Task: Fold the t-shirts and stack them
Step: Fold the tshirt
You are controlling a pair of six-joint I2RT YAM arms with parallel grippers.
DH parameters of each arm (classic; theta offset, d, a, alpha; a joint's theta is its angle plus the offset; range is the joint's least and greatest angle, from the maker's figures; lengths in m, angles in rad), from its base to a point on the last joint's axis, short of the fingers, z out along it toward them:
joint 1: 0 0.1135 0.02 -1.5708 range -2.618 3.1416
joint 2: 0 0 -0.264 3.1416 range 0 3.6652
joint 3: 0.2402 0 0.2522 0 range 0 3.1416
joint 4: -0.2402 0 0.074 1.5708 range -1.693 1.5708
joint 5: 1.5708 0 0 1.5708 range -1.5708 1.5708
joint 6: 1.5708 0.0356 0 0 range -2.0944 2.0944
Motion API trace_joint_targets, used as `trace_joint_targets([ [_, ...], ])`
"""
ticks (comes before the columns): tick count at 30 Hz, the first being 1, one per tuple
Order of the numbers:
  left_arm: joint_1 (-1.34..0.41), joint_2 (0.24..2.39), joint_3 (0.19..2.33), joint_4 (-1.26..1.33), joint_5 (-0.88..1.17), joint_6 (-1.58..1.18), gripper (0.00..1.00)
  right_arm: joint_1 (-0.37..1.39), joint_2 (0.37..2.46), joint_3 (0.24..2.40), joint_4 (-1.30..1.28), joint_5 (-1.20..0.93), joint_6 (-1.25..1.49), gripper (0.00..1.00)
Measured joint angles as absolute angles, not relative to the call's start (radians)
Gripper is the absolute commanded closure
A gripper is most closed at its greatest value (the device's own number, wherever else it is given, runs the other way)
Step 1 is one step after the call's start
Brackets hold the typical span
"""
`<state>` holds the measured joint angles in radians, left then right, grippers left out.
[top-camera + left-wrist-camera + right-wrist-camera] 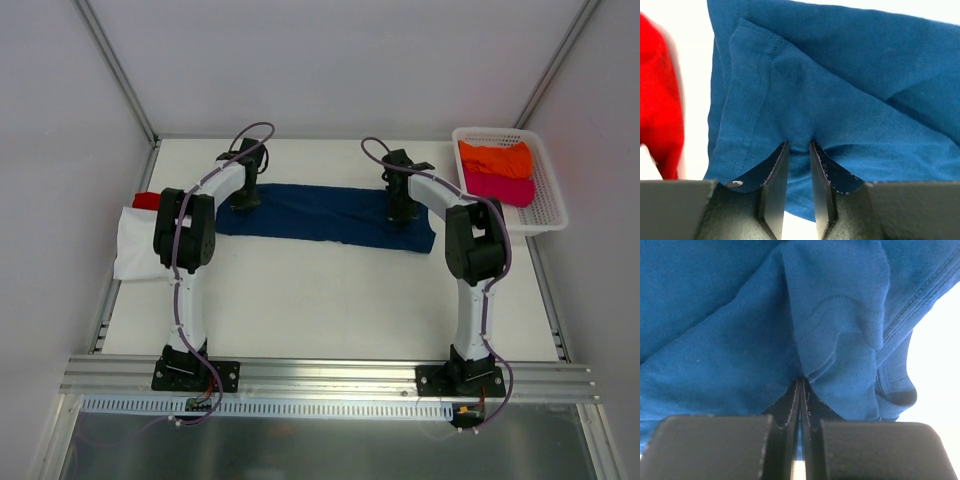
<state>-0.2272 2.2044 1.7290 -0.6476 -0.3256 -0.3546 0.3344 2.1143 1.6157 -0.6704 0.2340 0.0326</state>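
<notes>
**Q:** Where does the navy t-shirt (330, 213) lie?

**A:** Across the far half of the table (330, 300), stretched out as a long band from left to right between the two arms.

**Q:** How does the left gripper (799, 146) stand?

**A:** It sits at the left end of the band, part open over a fold of the navy t-shirt. In the left wrist view the cloth rises to a peak at the fingertips. A narrow gap remains between the two dark fingers (774, 190), and cloth shows through it.

**Q:** And the right gripper (801, 380)?

**A:** It is at the right end of the band, with its jaws pressed nearly flat together. A gathered fold with a stitched hem is nipped at the tips, so it grasps the navy t-shirt.

**Q:** Where are the other shirts?

**A:** The white t-shirt (135, 245) lies at the left edge of the table. The red t-shirt (148, 200) is just beyond it, on the far side, close to the band's left end. The orange t-shirt (495, 158) and the magenta t-shirt (497, 186) lie in the white basket (553, 215) at the far right — orange at the far side, magenta at the near side.
</notes>
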Motion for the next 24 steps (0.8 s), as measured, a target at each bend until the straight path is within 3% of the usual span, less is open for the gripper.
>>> trace_joint_targets([
  [8, -0.274, 2.082, 1.534, -0.641, -0.315, -0.418, 0.79, 0.336, 2.154, 1.678, -0.695, 0.219, 0.046, 1.0],
  [15, -0.377, 1.979, 1.379, -0.643, -0.325, -0.484, 0.84, 0.332, 2.195, 1.746, -0.718, 0.209, 0.047, 0.99],
  [24, -0.537, 1.752, 1.069, -0.637, -0.354, -0.629, 0.84, 0.312, 2.239, 1.827, -0.743, 0.205, 0.03, 0.99],
])
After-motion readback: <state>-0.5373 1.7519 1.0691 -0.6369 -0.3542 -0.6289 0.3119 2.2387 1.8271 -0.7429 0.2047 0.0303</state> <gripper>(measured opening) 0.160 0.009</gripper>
